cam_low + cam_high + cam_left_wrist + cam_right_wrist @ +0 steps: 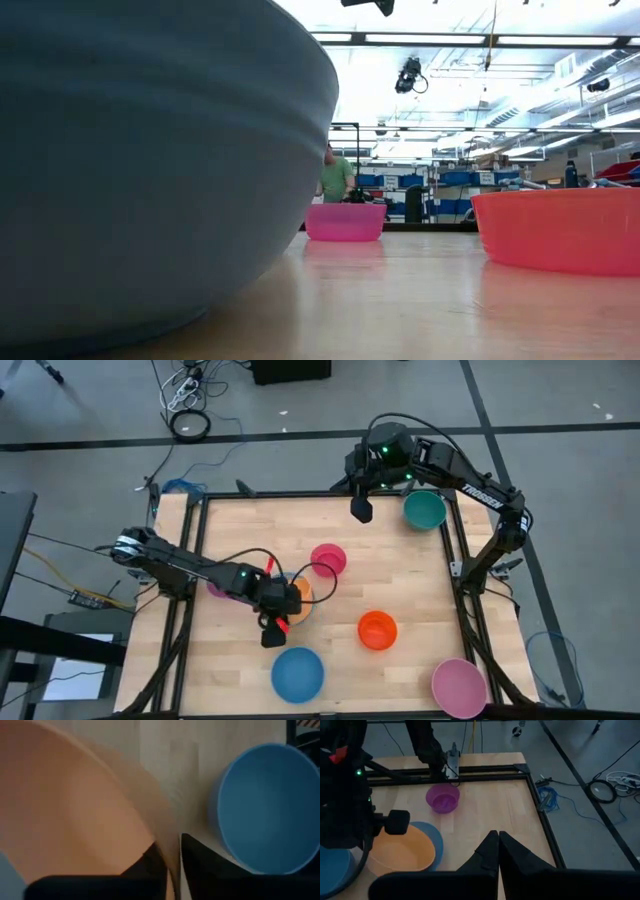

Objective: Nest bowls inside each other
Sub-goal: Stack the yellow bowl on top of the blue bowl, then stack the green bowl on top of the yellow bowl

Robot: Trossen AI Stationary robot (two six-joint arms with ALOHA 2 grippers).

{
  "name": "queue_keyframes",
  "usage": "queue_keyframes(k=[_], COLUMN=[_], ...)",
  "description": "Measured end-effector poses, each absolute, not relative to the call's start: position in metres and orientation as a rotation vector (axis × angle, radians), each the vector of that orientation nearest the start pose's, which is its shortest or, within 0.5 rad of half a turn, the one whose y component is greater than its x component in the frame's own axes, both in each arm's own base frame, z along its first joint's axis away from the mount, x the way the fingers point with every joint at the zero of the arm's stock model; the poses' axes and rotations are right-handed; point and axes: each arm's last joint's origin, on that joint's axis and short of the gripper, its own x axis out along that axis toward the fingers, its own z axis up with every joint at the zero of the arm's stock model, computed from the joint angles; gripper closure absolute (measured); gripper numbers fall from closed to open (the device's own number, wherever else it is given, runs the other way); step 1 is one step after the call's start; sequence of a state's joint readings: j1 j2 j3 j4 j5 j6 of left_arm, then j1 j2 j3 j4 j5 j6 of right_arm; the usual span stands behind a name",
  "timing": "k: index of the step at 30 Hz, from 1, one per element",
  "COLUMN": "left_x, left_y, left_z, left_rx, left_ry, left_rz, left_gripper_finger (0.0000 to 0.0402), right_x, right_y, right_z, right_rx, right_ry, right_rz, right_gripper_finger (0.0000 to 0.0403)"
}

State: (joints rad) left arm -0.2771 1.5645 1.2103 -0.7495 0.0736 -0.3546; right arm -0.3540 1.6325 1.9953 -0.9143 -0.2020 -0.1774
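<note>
At the table's left side, the left gripper (278, 612) reaches over the yellow-orange bowl (299, 596), which is over a blue bowl (434, 841); its wrist view shows the orange rim passing between the two dark fingers (205, 862), the jaws only slightly parted and straddling that rim, though whether they press on it cannot be told. Behind this gripper, toward the arm's base, a purple bowl (443, 798) stands near the table's left edge. Just ahead of the fingertips lies a second blue bowl (297, 672), upright and apart from them. Right of the jaws and slightly farther back rests the magenta bowl (328, 559), and right of them on the near side the red-orange bowl (377, 629). Farther right, the right gripper (361, 510) hangs over the table's back edge with its jaws closed and empty, the green bowl (425, 510) just beside it on its right. Well off from both grippers, the pale pink bowl (459, 687) sits at the near right corner of the wooden table (400, 590).
</note>
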Motion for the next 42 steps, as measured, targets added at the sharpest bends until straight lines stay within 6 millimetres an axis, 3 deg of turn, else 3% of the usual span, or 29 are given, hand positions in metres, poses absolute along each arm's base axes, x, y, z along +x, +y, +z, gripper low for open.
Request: queue_keyframes(k=[7,12,16,20,23,27,34,37,39,42], left_x=[0.297,0.286,0.273,0.255,0.236,0.208,0.166,0.153,0.146,0.142], left_y=[-0.091,-0.089,-0.082,-0.075,-0.066,-0.056,-0.047,-0.045,-0.044,-0.043], left_z=[0.272,0.288,0.297,0.311,0.326,0.345,0.367,0.371,0.373,0.375], left_rx=[-0.133,0.006,0.038,0.036,0.027,0.001,-0.059,-0.061,-0.053,-0.042], left_ry=[1.140,1.213,1.232,1.213,1.181,1.102,0.996,0.973,0.961,0.940], left_rz=[-0.082,0.049,0.139,0.231,0.322,0.442,0.531,0.554,0.565,0.583], left_gripper_finger=[0.0262,0.0220,0.0207,0.0207,0.0208,0.0208,0.0208,0.0208,0.0208,0.0208], right_x=[0.308,0.307,0.307,0.313,0.320,0.326,0.327,0.316,0.306,0.290], right_y=[-0.107,-0.107,-0.101,-0.081,-0.060,-0.036,-0.014,-0.014,-0.026,-0.050], right_z=[0.460,0.458,0.455,0.448,0.433,0.401,0.339,0.313,0.304,0.302], right_rx=[-0.021,-0.014,-0.003,0.009,0.020,0.011,0.108,0.054,0.034,0.137], right_ry=[0.542,0.557,0.592,0.630,0.697,0.855,1.069,1.196,1.226,1.197], right_rz=[-0.099,-0.090,-0.059,0.011,0.055,-0.014,-0.166,-0.359,-0.535,-0.681], right_gripper_finger=[0.0403,0.0403,0.0403,0.0403,0.0403,0.0403,0.0403,0.0403,0.0403,0.0395])
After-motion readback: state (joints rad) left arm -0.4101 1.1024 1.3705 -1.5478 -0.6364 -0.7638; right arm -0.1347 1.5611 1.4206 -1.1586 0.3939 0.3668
